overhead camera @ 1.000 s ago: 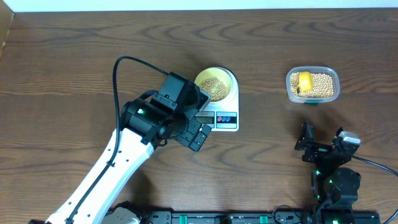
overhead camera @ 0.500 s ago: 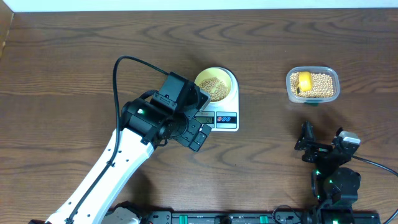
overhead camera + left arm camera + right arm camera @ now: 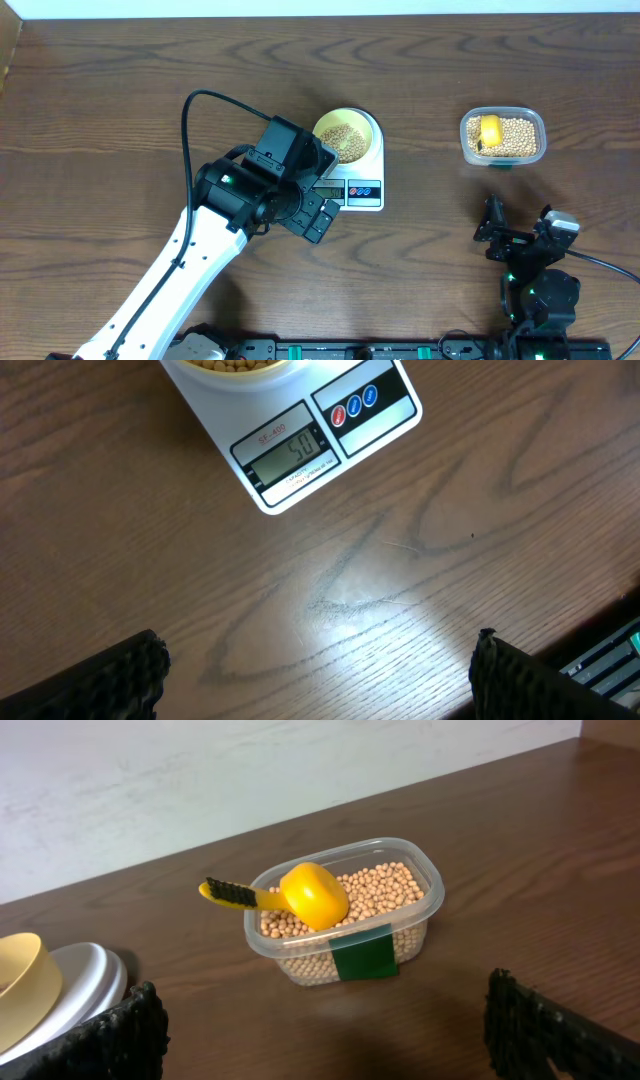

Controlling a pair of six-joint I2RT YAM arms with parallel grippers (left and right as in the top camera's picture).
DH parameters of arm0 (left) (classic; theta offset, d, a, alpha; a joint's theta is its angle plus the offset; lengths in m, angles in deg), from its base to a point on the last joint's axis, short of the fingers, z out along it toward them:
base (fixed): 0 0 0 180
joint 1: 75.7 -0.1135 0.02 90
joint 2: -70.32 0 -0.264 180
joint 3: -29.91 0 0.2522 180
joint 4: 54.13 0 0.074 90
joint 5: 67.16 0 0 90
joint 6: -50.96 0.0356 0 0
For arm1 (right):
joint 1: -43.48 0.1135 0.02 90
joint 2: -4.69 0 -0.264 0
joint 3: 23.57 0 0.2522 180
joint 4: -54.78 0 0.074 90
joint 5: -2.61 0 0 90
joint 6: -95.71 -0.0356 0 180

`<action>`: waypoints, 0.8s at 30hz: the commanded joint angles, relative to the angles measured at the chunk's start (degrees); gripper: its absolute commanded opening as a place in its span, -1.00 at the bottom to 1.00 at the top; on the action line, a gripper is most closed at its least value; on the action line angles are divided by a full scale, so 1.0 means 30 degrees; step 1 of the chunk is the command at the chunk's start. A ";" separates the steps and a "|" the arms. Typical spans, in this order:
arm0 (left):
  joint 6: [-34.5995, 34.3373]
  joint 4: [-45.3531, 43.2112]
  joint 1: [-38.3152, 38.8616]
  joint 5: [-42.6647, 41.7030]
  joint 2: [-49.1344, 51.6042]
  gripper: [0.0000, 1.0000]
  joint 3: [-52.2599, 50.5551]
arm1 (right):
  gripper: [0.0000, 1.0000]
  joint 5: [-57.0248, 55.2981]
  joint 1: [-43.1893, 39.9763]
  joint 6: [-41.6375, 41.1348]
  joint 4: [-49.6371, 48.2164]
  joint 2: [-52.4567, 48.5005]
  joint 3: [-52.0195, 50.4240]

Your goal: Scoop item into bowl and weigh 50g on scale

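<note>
The pale-yellow bowl [image 3: 348, 136] holds tan beans [image 3: 345, 141] and stands on the white scale [image 3: 362, 190]. In the left wrist view the scale [image 3: 320, 440] shows 50 on its display. My left gripper [image 3: 318, 216] is open and empty, just in front-left of the scale; its fingertips frame bare wood [image 3: 320, 680]. My right gripper [image 3: 518, 238] is open and empty near the front right, pointing at the clear tub [image 3: 345, 920]. The bowl's edge [image 3: 25, 985] shows at the left of the right wrist view.
The clear plastic tub [image 3: 503, 136] at the back right holds more beans and a bright yellow scoop [image 3: 488, 131] with a black-gripped handle [image 3: 235, 895]. A black cable loops above my left arm [image 3: 190, 110]. A rail runs along the table's front edge [image 3: 360, 350].
</note>
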 commanded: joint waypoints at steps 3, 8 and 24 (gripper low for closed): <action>0.0036 0.0663 0.0022 0.0051 -0.0138 0.97 0.0240 | 0.99 0.0117 -0.0117 -0.0219 0.0073 0.0080 -0.0029; 0.0029 0.0685 0.0000 0.0044 -0.0452 0.97 0.0240 | 0.99 0.0117 -0.0117 -0.0219 0.0073 0.0080 -0.0029; 0.0044 -0.2463 -0.6346 0.0117 -0.9777 0.97 0.0240 | 0.98 0.0117 -0.0117 -0.0219 0.0073 0.0080 -0.0029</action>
